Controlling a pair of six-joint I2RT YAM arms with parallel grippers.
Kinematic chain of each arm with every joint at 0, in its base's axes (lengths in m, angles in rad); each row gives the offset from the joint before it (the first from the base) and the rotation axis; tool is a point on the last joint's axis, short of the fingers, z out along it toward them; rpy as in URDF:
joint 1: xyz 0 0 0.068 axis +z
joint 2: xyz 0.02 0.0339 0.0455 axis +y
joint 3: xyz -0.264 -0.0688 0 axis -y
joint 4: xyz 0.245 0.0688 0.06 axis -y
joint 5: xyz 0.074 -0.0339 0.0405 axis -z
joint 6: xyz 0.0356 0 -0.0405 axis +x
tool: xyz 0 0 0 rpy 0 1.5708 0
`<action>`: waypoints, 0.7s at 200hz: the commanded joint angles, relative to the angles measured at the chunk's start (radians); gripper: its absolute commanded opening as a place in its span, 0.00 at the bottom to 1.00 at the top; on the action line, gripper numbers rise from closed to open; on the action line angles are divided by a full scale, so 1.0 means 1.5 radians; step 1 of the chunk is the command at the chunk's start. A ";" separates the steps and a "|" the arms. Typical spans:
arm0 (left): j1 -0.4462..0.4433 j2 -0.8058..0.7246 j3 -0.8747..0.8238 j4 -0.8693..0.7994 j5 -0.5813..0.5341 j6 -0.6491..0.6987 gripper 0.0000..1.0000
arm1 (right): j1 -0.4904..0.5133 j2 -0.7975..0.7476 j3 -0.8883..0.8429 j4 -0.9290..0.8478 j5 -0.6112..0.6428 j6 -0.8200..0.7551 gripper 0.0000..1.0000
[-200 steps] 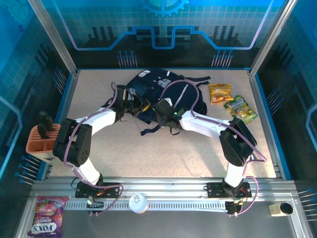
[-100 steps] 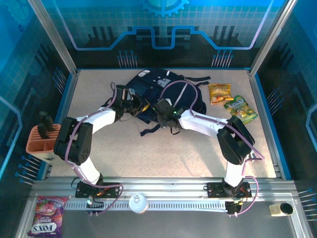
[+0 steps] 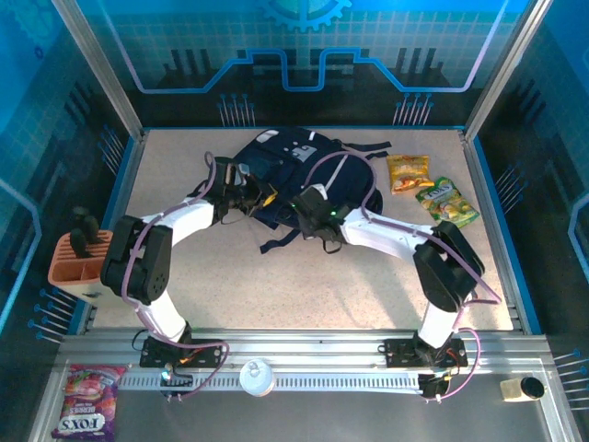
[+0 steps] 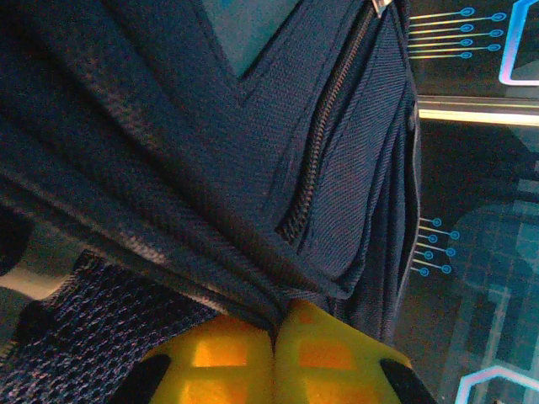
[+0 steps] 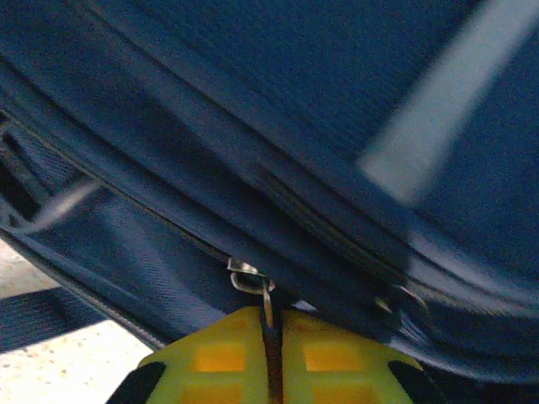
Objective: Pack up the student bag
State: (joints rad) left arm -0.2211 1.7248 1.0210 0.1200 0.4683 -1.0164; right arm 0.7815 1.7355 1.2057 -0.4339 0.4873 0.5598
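I am clamping my left fingers [image 4: 282, 338] on a fold of the backpack [image 3: 294, 161] and my right fingers [image 5: 278, 338] on its zip pull [image 5: 265, 295], while it is lying at the far middle of the desk [image 3: 276, 267].

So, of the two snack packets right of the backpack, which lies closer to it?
The orange-yellow foil packet, just right of the dark navy fabric backpack; the green-and-yellow foil packet lies farther right, with the orange one between it and the bag.
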 commanded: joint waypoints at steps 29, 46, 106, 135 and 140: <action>0.050 0.042 0.071 -0.023 -0.013 0.041 0.00 | -0.039 -0.039 -0.020 -0.067 0.112 0.012 0.07; 0.056 0.047 0.086 -0.032 -0.013 0.049 0.00 | -0.039 -0.038 -0.001 -0.062 0.108 -0.005 0.07; 0.098 -0.032 0.041 -0.051 -0.023 0.049 0.44 | -0.014 0.041 0.137 -0.009 -0.080 -0.161 0.06; 0.115 -0.105 -0.030 -0.042 -0.029 0.016 0.56 | 0.014 0.110 0.230 -0.004 -0.158 -0.188 0.06; 0.116 -0.117 -0.042 -0.040 -0.028 0.005 0.58 | 0.018 0.120 0.246 -0.005 -0.170 -0.189 0.06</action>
State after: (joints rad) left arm -0.0532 1.6505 1.0317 0.0574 0.4389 -0.9703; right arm 0.7673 1.8420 1.4540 -0.4953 0.3630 0.3500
